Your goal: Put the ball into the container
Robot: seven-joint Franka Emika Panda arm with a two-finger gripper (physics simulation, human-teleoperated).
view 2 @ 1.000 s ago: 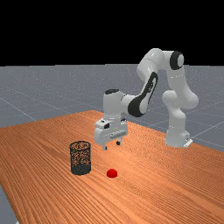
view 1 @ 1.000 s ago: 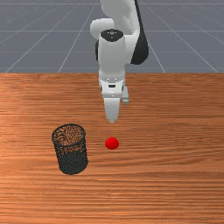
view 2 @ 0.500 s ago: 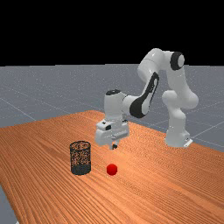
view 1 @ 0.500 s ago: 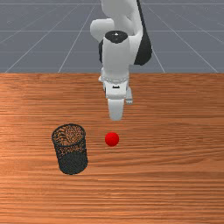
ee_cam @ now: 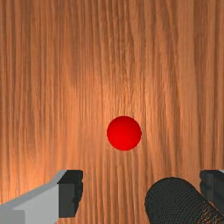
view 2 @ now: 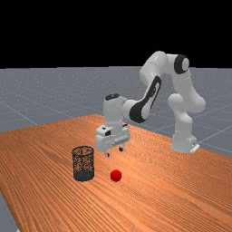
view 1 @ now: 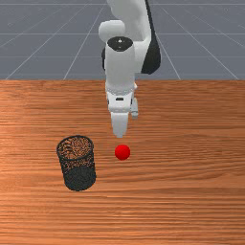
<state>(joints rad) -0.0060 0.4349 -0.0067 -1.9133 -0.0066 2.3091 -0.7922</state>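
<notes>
Pincer (view 2: 114,152) shifted, opened; red ball (ee_cam: 124,133) below, apart

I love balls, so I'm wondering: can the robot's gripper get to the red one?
Probably yes. The open gripper hangs higher than the red ball, with nothing seen between them. The black container stands to the front view's left of the ball, so it looks out of the way.

Tabletop (view 2: 140,165) brightly lit | far view: pale sheen | wrist view: patchy warm glow | source: hard to place
</notes>
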